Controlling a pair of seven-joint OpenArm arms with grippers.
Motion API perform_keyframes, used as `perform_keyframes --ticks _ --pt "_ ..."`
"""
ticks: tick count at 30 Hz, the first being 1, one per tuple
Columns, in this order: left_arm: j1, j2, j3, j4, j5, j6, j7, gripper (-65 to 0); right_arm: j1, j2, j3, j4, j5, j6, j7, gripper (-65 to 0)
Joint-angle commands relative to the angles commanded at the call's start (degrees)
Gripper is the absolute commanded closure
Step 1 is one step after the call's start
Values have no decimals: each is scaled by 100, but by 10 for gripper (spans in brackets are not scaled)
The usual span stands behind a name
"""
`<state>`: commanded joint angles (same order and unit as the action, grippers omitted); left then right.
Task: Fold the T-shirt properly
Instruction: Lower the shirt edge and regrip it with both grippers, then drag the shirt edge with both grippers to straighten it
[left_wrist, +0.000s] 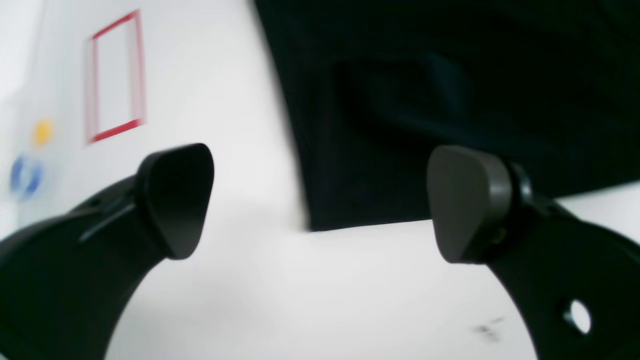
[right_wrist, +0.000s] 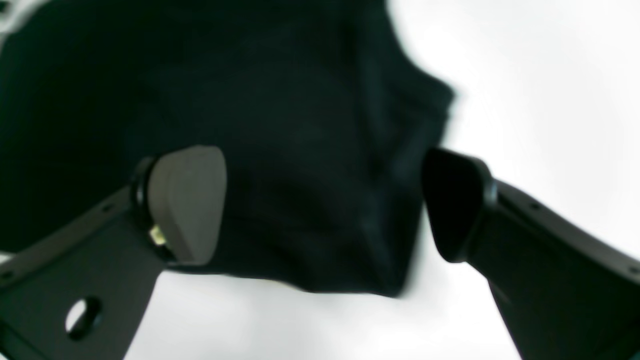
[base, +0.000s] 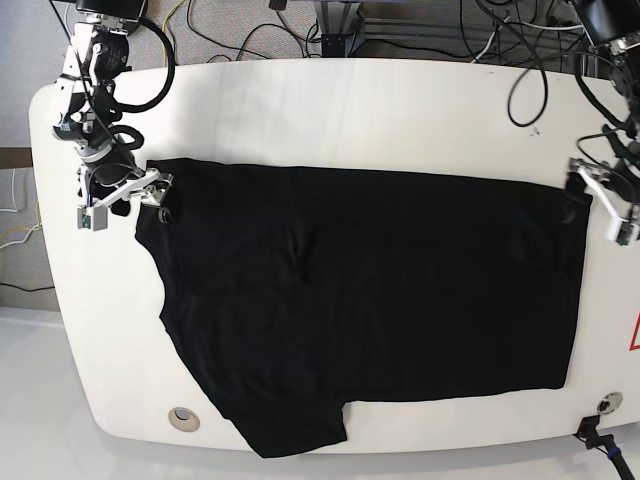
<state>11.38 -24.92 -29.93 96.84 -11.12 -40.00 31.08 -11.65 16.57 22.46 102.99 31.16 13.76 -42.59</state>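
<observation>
The black T-shirt (base: 370, 280) lies spread flat on the white table (base: 330, 110), plain side up, with one sleeve (base: 295, 430) sticking out toward the front edge. My right gripper (base: 160, 190) is at the shirt's far left corner. In the right wrist view it (right_wrist: 320, 200) is open, with black cloth (right_wrist: 280, 150) lying between and beneath its fingers. My left gripper (base: 585, 195) is at the far right corner. It (left_wrist: 322, 202) is open too, straddling the shirt's corner edge (left_wrist: 450, 90) just above the table.
Cables (base: 330, 20) run along the back of the table. Round holes sit near the front edge at left (base: 183, 418) and right (base: 603, 404). A red rectangle outline (left_wrist: 115, 75) is marked on the table beyond the left gripper.
</observation>
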Motion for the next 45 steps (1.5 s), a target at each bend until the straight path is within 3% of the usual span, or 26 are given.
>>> perform_keyframes --ticks 3,5,8,12,19,28,31,37,45 --pt "70 132 53 0 325 0 -220 -650 -53 0 0 -18 -712 18 9 -596" --pt "70 141 53 -18 378 0 -229 -650 -62 0 0 -35 -862 26 18 -592" --pt "70 141 53 -18 378 0 -220 -650 -62 -9 0 -105 -879 308 18 -542" --pt "70 141 62 -18 378 0 -220 -650 -18 -141 18 -668 -905 466 97 -492" --pt "176 141 62 -18 378 0 -211 -650 -26 -158 9 -1459 -897 466 712 -494" --pt "141 141 53 -229 378 0 -211 -650 -26 -360 9 -1503 -888 466 730 -488" --pt "-97 141 26 -448 378 0 -211 -650 -26 -536 0 -1512 -897 466 730 -404" --pt "-237 141 26 -782 378 0 -220 -650 -26 -668 0 -1512 -897 466 730 -19" --pt "-721 105 26 -1600 378 0 -229 -650 -53 -703 0 -1512 -897 466 730 0"
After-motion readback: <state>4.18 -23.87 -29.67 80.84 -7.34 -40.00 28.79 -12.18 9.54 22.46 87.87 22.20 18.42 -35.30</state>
